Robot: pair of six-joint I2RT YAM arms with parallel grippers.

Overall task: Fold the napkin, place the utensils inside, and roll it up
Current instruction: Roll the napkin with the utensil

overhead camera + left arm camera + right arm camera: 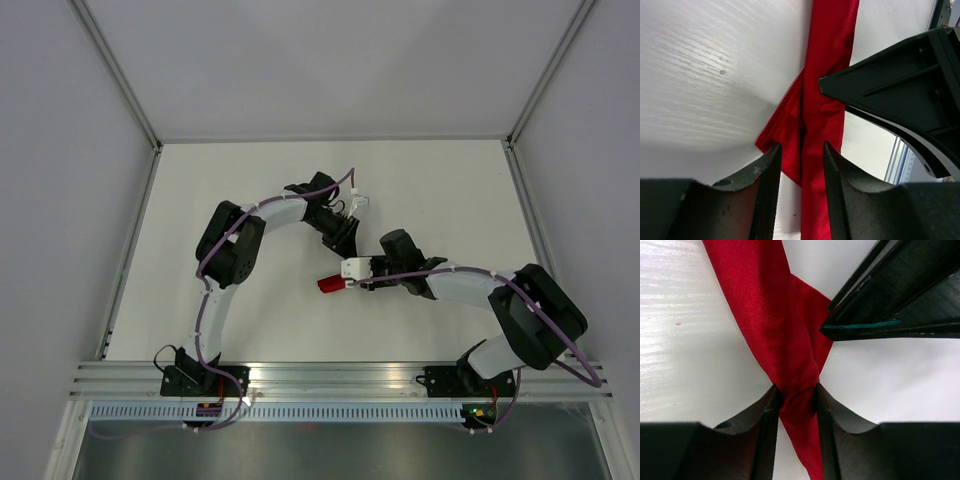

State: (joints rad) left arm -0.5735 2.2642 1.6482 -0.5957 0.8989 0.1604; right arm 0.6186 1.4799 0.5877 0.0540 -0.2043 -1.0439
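The napkin (827, 80) is a narrow deep-red rolled band lying on the white table. In the top view only its end (328, 285) shows beneath the two wrists. My right gripper (796, 390) is shut on the napkin (767, 315), pinching the band between both fingers. My left gripper (800, 147) stands astride the band with its jaws apart, and white table shows between its left finger and the cloth. In the top view the left gripper (345, 240) and right gripper (340, 278) meet mid-table. No utensils show.
The white table (230, 180) is bounded by grey walls and a metal frame rail (330, 375) at the near edge. The right gripper's body (905, 85) crowds the left wrist view, and the left gripper's body (900, 295) crowds the right wrist view.
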